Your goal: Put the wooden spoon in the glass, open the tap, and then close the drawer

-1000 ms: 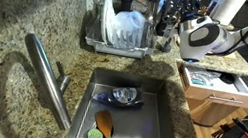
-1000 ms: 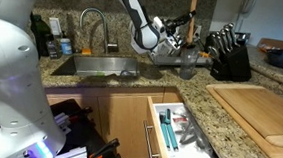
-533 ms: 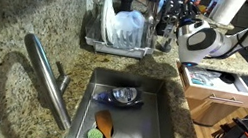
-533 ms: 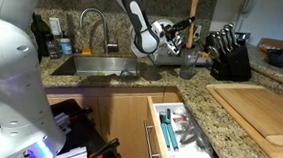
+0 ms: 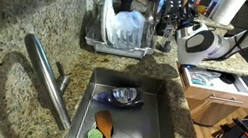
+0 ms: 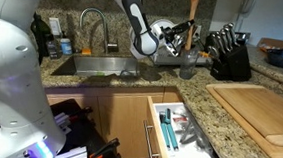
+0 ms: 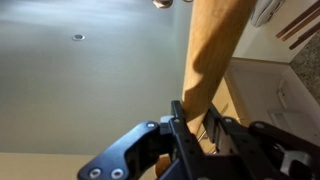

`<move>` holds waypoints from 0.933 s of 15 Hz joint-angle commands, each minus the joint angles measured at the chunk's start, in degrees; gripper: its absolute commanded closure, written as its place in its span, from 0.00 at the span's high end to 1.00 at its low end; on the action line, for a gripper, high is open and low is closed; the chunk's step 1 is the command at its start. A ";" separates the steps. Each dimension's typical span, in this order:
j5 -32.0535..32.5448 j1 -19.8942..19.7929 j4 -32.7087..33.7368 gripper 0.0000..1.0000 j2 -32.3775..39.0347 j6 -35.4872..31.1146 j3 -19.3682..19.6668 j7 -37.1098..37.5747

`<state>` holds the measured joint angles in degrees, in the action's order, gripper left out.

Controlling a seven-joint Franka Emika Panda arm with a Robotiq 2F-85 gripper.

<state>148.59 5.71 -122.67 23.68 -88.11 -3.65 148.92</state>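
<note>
Pincer (image 6: 187,35) clamped on the wooden spoon (image 6: 193,10). Spoon stands upright, most of its length rising above the pincer, its low end well below it. Glass (image 6: 188,65) sits below. Wrist view: jaws narrow, gripping the wood.

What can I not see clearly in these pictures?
- Wrist view: the wooden spoon runs off the top edge; its upper end is cut off.
- Exterior view: the drawer holds things too small to name.
- Exterior view: the glass is too small to show whether the spoon reaches it.
</note>
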 commanded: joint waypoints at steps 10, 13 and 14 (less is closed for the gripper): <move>0.51 -2.56 3.01 0.06 2.80 4.37 -3.57 0.12; -0.05 -1.81 1.71 0.25 1.53 2.87 -2.95 0.11; -0.05 -1.79 1.84 0.25 1.62 2.92 -2.96 0.11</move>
<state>148.65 3.72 -120.90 25.23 -85.25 -6.74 149.04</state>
